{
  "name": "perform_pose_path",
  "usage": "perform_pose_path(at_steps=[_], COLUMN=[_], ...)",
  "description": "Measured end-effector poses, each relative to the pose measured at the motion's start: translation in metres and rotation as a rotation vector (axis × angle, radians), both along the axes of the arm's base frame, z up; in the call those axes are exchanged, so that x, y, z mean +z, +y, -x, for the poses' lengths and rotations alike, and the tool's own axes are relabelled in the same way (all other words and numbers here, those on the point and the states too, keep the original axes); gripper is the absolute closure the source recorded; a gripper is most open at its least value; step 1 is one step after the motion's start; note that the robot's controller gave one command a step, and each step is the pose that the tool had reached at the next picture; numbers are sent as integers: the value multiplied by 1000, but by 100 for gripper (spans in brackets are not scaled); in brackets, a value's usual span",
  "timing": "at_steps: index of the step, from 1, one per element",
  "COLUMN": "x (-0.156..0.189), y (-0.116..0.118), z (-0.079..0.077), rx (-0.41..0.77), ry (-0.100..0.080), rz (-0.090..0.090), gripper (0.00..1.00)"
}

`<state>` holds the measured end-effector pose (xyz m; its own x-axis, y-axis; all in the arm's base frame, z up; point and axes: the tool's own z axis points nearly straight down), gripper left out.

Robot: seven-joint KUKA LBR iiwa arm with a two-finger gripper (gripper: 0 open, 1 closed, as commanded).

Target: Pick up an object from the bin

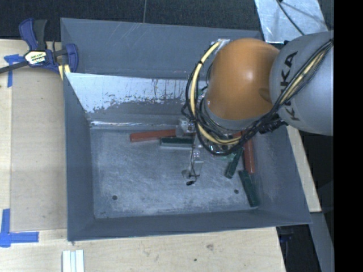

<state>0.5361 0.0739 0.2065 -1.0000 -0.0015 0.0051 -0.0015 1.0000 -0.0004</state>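
Observation:
My gripper (191, 178) hangs low over the bin floor, a little right of the middle, with bare floor under its tip. Just above and left of it lies a dark green stick (176, 143), flat and pointing left to right. A red-brown stick (151, 135) lies beside that one, farther left near the back wall. To the gripper's right a short green stick (231, 166) lies tilted, partly under the arm.
By the right wall lie a red-brown stick (248, 158) and a longer dark green one (249, 189), both roughly lengthwise along the wall. The arm with its orange cover and cables hides the bin's back right part.

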Motion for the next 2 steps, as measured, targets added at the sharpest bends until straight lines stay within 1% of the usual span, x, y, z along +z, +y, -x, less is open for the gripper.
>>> perform_pose_path(at_steps=[1, 2], x=[-48, -138], y=[-55, -39], z=[-64, -77], rx=[-85, -127], ry=[-9, -1], rz=[2, 0], gripper=[0, 0])
